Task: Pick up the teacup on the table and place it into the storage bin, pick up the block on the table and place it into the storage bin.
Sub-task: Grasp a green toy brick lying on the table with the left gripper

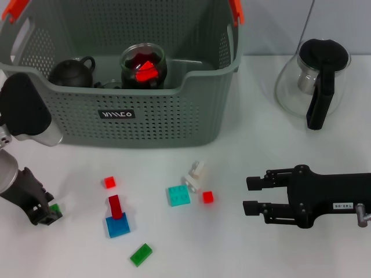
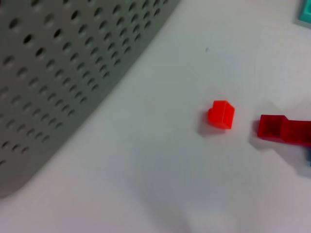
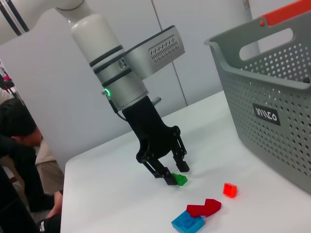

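The left gripper [image 1: 47,213] is down at the near-left of the tabletop [image 1: 261,249], its fingers [image 3: 170,177] spread slightly around a small green block [image 3: 180,179] that sits between the tips — whether they press it I cannot tell. The storage bin [image 1: 174,116] stands at the far side, already holding a dark teacup [image 1: 72,72] and a glass cup [image 1: 144,66] with red pieces inside. The right gripper [image 1: 250,195] hovers at the near right, fingers open and empty, near a small red block [image 1: 207,197].

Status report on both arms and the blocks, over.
Left gripper down on table, fingers around small green block. Right gripper open, idle. Storage bin unobstructed.
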Tool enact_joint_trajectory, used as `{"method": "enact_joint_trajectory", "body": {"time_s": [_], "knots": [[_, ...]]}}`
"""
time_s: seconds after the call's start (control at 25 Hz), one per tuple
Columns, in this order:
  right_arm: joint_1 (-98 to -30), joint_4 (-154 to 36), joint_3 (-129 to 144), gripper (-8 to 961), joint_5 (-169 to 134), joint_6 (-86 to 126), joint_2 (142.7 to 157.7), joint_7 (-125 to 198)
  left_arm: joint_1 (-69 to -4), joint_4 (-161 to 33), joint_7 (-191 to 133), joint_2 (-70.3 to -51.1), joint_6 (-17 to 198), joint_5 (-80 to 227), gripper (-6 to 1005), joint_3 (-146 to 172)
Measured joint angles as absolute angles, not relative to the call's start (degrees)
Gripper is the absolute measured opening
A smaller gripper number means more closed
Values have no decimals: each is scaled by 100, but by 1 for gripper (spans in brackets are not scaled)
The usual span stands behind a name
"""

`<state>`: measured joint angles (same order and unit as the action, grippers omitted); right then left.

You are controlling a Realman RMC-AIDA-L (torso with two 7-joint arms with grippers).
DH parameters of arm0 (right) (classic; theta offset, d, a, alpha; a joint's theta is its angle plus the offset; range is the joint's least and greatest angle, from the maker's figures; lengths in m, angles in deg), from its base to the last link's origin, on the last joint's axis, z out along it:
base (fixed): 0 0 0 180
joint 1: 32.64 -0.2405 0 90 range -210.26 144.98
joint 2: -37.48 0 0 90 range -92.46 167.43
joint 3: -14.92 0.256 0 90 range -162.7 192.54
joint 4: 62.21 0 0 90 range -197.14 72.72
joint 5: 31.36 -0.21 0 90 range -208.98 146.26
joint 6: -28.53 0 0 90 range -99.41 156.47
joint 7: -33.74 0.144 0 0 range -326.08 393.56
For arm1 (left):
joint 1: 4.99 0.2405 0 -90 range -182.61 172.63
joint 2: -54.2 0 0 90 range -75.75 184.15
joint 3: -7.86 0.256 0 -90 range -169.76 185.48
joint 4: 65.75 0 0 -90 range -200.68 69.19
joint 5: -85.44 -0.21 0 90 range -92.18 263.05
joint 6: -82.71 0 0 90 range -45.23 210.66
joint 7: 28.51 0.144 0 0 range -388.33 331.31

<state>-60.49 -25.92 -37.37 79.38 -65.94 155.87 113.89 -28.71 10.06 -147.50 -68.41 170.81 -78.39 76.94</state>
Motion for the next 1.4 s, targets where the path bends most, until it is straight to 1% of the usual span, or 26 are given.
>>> {"method": "enact_joint_trajectory", "body": {"time_s": [0.36,0.6,1.12,1.4], "knots": [[-6059,-2592,-3738,578,7938,-6596,15587,11389,-2875,980,-14722,-6835,17062,-7839,396,7694],[-6054,-2592,-3729,578,7938,-6596,15587,11390,-2881,940,-14719,-6831,17022,-7839,274,7694],[-6048,-2591,-3729,578,7947,-6616,15587,11389,-2879,931,-14707,-6832,16932,-7848,289,7699],[-6052,-2591,-3706,577,7947,-6625,15579,11390,-2863,931,-14744,-6832,16910,-7848,335,7770]]}}
